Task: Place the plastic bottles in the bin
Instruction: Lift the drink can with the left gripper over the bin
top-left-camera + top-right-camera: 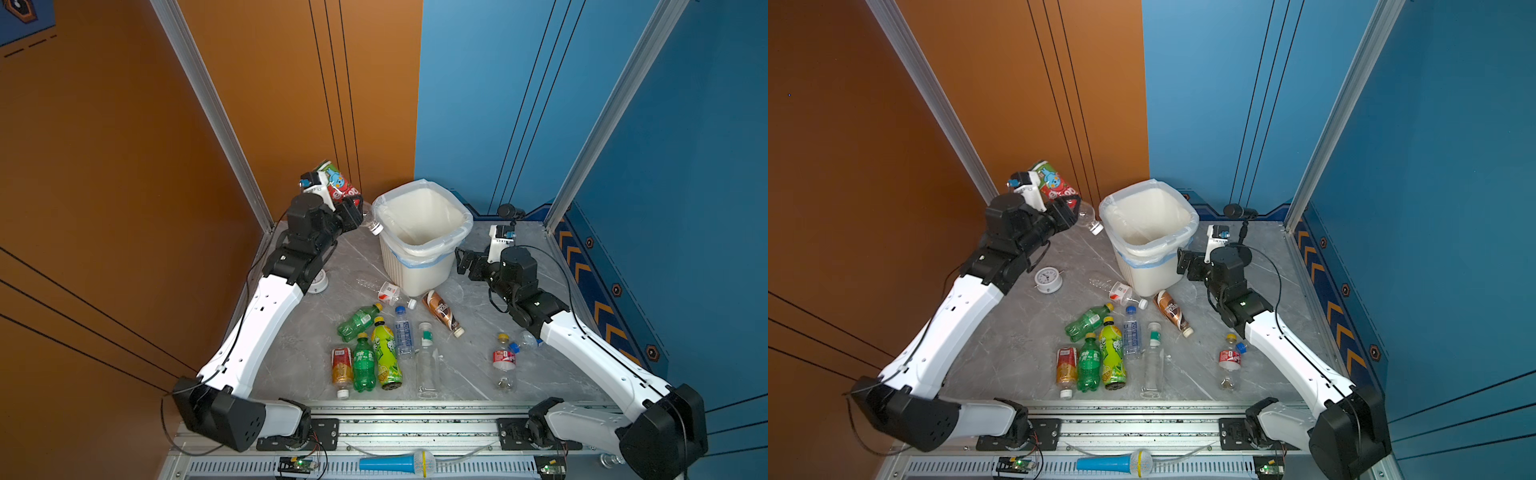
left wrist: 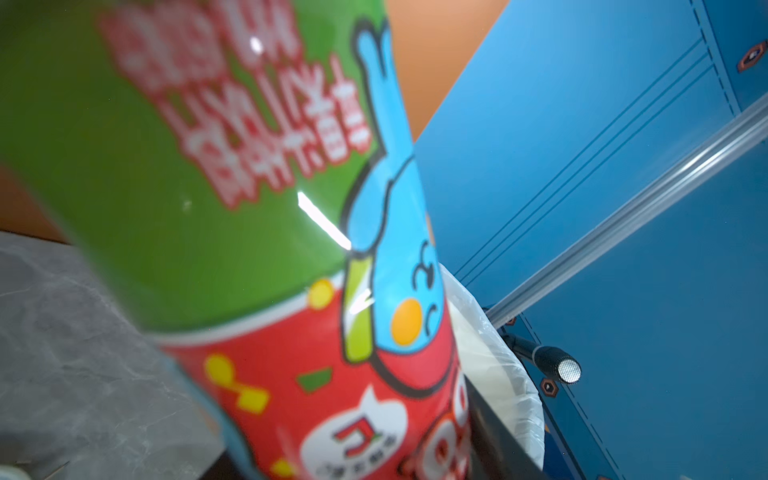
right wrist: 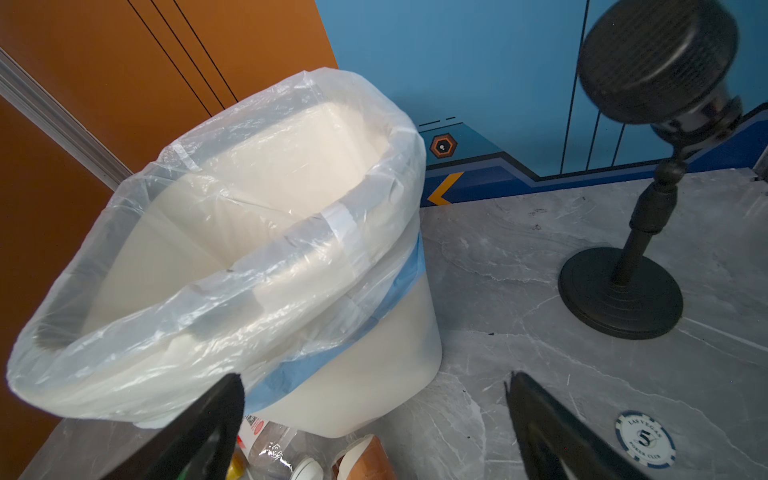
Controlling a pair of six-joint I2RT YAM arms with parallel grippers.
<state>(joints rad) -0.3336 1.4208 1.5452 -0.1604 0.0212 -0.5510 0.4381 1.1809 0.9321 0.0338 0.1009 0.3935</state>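
Note:
My left gripper (image 1: 351, 212) is shut on a clear plastic bottle (image 1: 338, 187) with a green and red cartoon label. It holds the bottle raised and tilted, white cap (image 1: 376, 227) down, just left of the bin's rim. The label (image 2: 249, 249) fills the left wrist view. The white bag-lined bin (image 1: 424, 249) stands at the back middle. My right gripper (image 1: 463, 262) hangs open and empty close to the bin's right side, and the bin's bag (image 3: 249, 282) shows ahead of the right gripper (image 3: 374, 378). Several bottles lie on the table in front of the bin, among them a green one (image 1: 359, 322), a brown one (image 1: 442, 311) and a red-labelled one (image 1: 503, 361).
A white alarm clock (image 1: 1048, 279) sits under my left arm. A black round-based stand (image 3: 623, 291) stands right of the bin, with a poker chip (image 3: 645, 440) near it. A blue toy microphone (image 1: 395, 462) lies on the front rail. Orange and blue walls close the back corner.

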